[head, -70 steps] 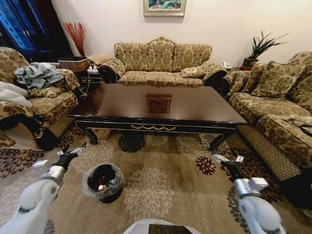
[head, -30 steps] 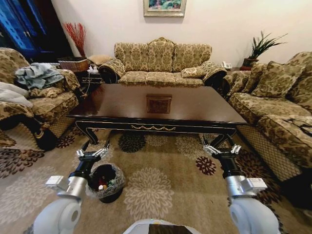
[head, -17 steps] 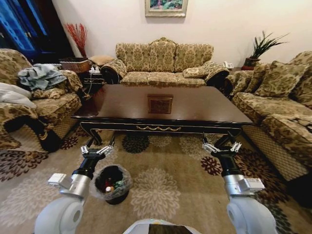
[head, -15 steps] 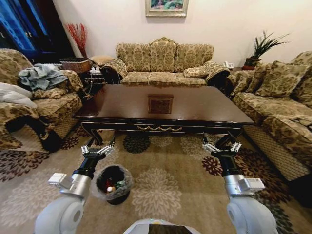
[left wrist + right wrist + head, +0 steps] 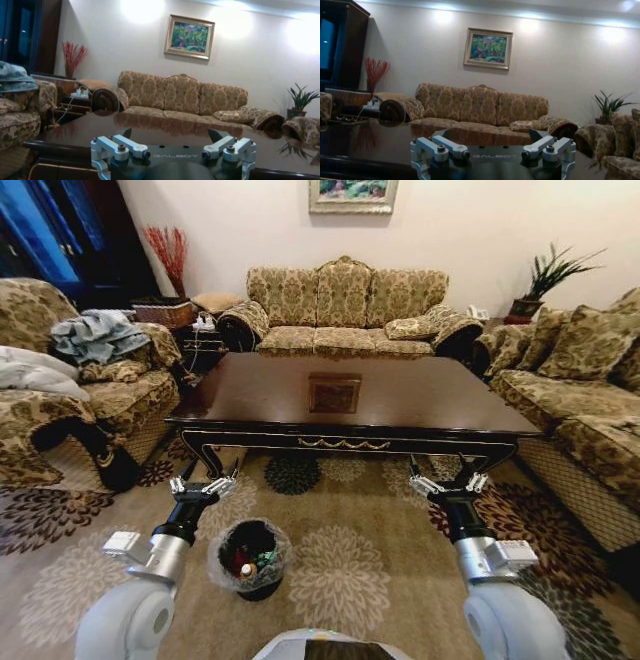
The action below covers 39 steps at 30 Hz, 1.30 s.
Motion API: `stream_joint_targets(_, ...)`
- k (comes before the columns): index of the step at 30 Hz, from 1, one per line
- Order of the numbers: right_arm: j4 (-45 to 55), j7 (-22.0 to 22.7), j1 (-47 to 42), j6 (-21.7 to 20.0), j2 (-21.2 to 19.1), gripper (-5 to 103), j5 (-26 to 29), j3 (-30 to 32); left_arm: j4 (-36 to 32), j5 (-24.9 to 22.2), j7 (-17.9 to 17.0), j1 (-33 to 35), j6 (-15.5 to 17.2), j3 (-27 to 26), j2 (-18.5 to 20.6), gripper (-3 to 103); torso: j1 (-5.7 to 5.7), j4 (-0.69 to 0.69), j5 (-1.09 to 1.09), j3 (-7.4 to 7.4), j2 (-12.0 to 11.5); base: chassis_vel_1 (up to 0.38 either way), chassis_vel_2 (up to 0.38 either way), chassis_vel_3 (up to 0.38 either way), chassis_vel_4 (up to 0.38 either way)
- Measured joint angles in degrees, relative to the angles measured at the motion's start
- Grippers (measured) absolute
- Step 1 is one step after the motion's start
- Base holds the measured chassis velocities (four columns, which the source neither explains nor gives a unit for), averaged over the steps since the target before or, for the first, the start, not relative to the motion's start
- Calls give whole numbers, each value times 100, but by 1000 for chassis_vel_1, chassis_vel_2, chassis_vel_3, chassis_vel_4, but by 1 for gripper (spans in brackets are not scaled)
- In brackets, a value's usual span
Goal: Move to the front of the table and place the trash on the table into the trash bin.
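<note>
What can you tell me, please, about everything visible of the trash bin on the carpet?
The trash bin is small, round and black, lined with a crinkled clear plastic bag folded out over its rim. It stands upright on the patterned carpet, in front of the table and apart from it, just beside the left gripper, which is open and not touching it. Inside lie a few small items, red, white and green among them; what they are cannot be told.
</note>
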Motion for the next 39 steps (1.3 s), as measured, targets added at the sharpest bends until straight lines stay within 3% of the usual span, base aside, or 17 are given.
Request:
stream_joint_targets(13, 195, 222, -57, -228, 17, 100, 47, -168, -30, -84, 3, 104, -26, -148, 45, 100, 1, 2, -3, 0, 0, 160, -137, -161, 153)
stream_joint_targets(24, 37, 119, -187, -219, 74, 100, 181, -77, 81, -34, -100, 29, -250, 207, 113, 100, -3, 1, -3, -3, 3, 289, -307, -295, 279)
stream_joint_targets(28, -6, 392, -244, -275, 92, 100, 224, -33, 153, -33, -277, -23, -298, 350, 84, 100, -6, 1, -3, -5, 5, 185, -177, -222, 162)
stream_joint_targets(35, -107, 348, -232, -280, 207, 100, 484, 55, 182, -2, -312, -101, -121, 295, 182, 100, 5, 1, -1, 3, -1, -2, 10, -15, -8)
stream_joint_targets(39, -62, 94, -319, -315, 247, 100, 488, 73, 325, 172, -76, -55, 232, 109, 298, 100, 5, 1, -3, 2, -1, -43, 28, 49, -27)
